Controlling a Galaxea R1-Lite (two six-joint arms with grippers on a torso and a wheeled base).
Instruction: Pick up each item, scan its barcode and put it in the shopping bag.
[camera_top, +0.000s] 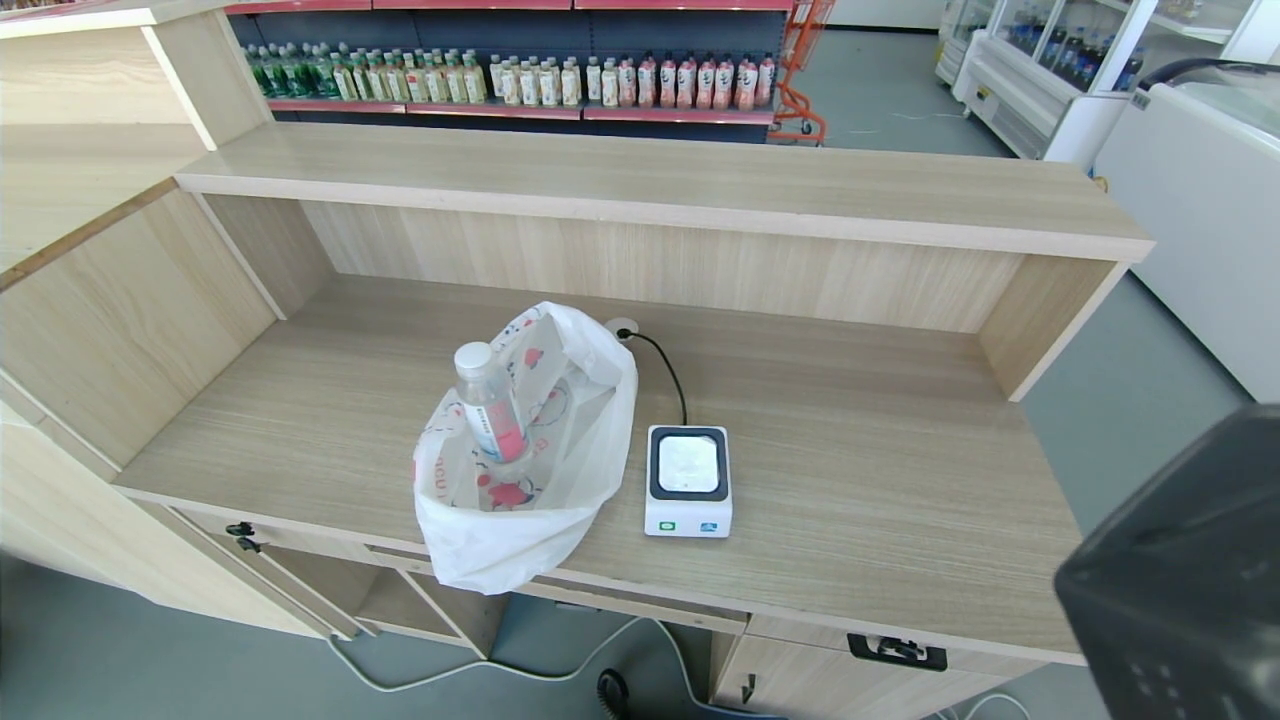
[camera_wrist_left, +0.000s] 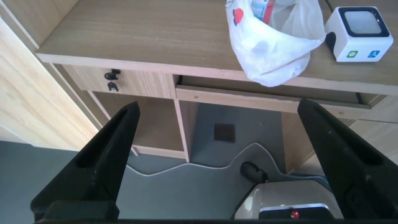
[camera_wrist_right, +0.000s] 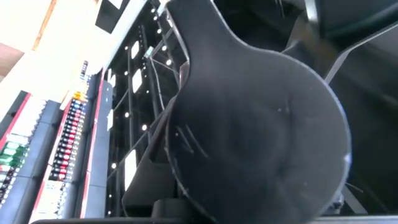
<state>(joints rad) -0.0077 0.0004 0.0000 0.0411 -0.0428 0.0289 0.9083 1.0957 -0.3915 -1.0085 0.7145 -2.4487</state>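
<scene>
bottle (camera_top: 488, 405) in shopping bag (camera_top: 520, 545), just beside scanner (camera_top: 688, 480)

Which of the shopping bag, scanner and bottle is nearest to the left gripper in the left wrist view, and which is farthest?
1. shopping bag, hanging over the counter's front edge, ahead of the left gripper.
2. scanner, set back on the counter, right of the bag.
3. bottle, inside the bag; too close to call against the scanner.

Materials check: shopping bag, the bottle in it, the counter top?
Shopping bag: thin white plastic film, likely; translucent, crumpled, slightly glossy. Bottle: clear plastic by the look, white cap, see-through walls. Counter top: light wood-grain laminate or veneer, matte; cannot tell which.
</scene>
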